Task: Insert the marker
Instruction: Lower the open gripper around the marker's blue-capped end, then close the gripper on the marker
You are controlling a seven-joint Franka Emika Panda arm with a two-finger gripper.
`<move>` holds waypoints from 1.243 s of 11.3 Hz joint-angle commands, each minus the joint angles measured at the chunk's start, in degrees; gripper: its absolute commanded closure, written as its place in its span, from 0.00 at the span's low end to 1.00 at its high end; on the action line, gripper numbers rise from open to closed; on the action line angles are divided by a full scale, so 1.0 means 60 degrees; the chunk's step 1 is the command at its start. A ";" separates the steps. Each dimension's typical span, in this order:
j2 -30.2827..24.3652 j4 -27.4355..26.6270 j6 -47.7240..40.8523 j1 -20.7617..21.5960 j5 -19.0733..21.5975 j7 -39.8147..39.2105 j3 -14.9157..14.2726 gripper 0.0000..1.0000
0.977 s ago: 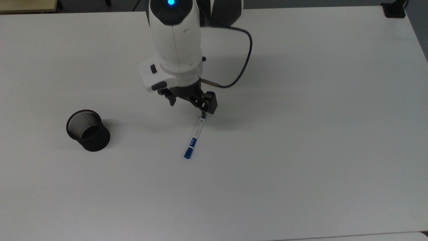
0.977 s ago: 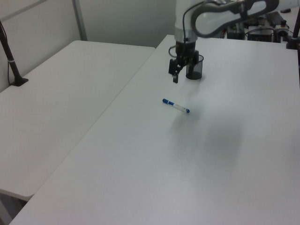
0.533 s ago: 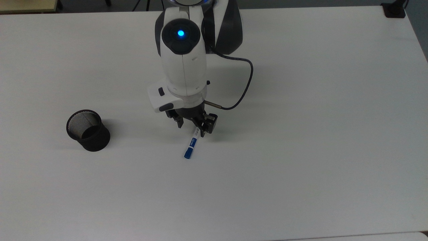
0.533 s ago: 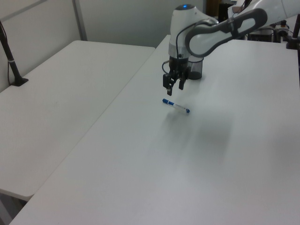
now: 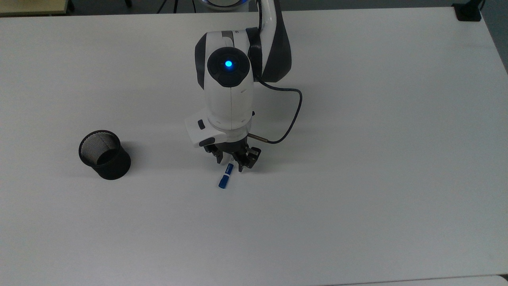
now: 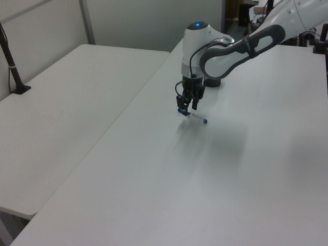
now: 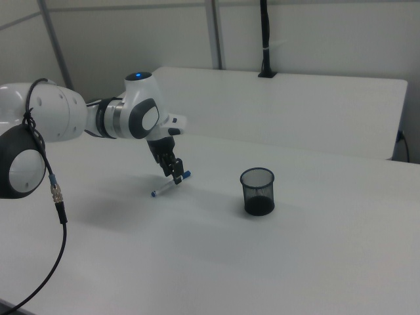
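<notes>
— So, what do you have from the top view?

— From my console the claw (image 5: 229,163) hangs over the white bench (image 5: 357,178), fingers spread, one on each side of the marker (image 5: 225,178). The marker lies flat on the bench; its blue cap pokes out below the claw, and the rest of the barrel is hidden under the claw. The black mesh cup (image 5: 104,154) stands upright, well apart toward the top view's left. A dark cable (image 5: 291,115) loops off the wrist on the top view's right.

— And the left view?

— I see the claw (image 6: 186,109) low over the marker (image 6: 197,118), fingers apart and straddling the end nearer the left view's left. The marker's other end, with its small blue tip, sticks out toward the left view's right. Whether the fingers touch the barrel, I cannot tell. The cup sits mostly behind the arm.

— Right view?

— The claw (image 7: 176,176) points down with its fingers apart around the marker (image 7: 170,185), near the blue-capped end. The marker lies flat on the bench (image 7: 315,256). The mesh cup (image 7: 257,191) stands upright toward the right view's right, well apart from the marker, mouth open upward.
</notes>
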 commanded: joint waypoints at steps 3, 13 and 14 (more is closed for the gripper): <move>0.0260 0.0002 0.0410 0.0110 -0.0358 0.0279 -0.0083 0.50; 0.0612 0.0149 0.1452 -0.0021 -0.0929 0.0206 -0.0171 0.81; 0.0597 0.0149 0.1437 -0.0021 -0.0944 0.0206 -0.0171 0.84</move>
